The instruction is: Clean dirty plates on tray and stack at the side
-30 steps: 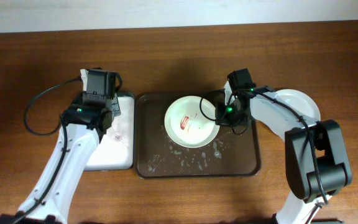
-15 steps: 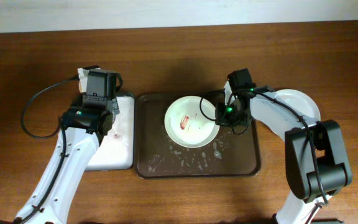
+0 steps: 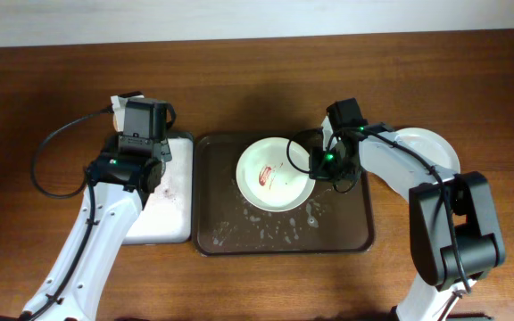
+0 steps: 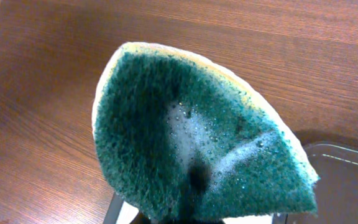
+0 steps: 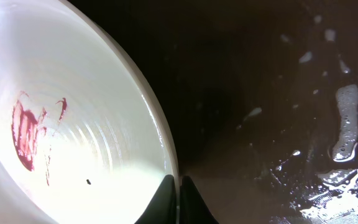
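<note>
Almost nothing has moved: over the past second the left arm and its cable shifted a touch, and only the right arm has held its pose.

Overhead, the left gripper (image 3: 144, 134) hangs above the far edge of the white-lined tray (image 3: 163, 214), well apart from the plate. The right gripper (image 3: 316, 165) sits at the right rim of the pale green plate (image 3: 275, 174), which rests in the dark tray (image 3: 284, 241). A white plate (image 3: 435, 147) lies off to the right, partly hidden by the arm.

At the left wrist, a soapy green sponge (image 4: 197, 149) fills the view, bent as if pinched from below, so that gripper is clenched on it.

At the right wrist, the fingertips are closed on the plate's rim, and red sauce (image 5: 30, 137) is smeared inside.

The still right arm suggests the plate is steadied and wiping comes next.
</note>
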You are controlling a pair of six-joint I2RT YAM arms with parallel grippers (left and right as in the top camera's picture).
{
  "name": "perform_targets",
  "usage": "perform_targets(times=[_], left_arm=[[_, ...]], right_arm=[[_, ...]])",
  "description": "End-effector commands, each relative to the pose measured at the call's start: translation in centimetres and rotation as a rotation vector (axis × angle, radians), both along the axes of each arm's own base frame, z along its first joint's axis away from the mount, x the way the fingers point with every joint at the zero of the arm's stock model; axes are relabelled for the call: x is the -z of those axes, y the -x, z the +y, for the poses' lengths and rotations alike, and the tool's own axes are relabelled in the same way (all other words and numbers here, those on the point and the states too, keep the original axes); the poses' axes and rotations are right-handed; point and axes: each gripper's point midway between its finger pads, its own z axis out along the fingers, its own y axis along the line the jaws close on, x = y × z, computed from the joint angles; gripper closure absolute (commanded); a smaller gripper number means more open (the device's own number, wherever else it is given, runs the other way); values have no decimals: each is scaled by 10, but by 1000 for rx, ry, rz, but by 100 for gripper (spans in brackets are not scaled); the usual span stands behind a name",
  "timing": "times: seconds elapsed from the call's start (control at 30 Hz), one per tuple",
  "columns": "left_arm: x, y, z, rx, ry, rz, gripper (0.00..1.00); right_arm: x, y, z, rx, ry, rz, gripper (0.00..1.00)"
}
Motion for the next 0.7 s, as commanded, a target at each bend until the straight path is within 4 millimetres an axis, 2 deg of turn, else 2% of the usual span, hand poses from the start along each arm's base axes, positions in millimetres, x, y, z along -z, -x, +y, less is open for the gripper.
perform_targets(times=[0.0, 0.1, 0.17, 0.23, 0.5, 0.57, 0.67], left_arm=[[7, -2, -9, 7, 58, 7, 100], [53, 3, -24, 41, 129, 127, 100], [87, 5, -43, 93, 208, 231, 100], [103, 10, -55, 127, 263, 295, 100], [106, 12, -68, 166, 335, 314, 100], [105, 12, -86, 221, 425, 318, 100], [96, 15, -133, 370, 618, 320, 100]], right_arm=[[7, 3, -3, -5, 28, 15, 96], [7, 3, -3, -5, 28, 15, 96], [7, 3, -3, -5, 28, 15, 96], [7, 4, -3, -6, 29, 19, 96], [8, 5, -3, -5, 30, 23, 96], [8, 7, -3, -5, 31, 31, 96], [9, 16, -1, -17, 35, 60, 96]])
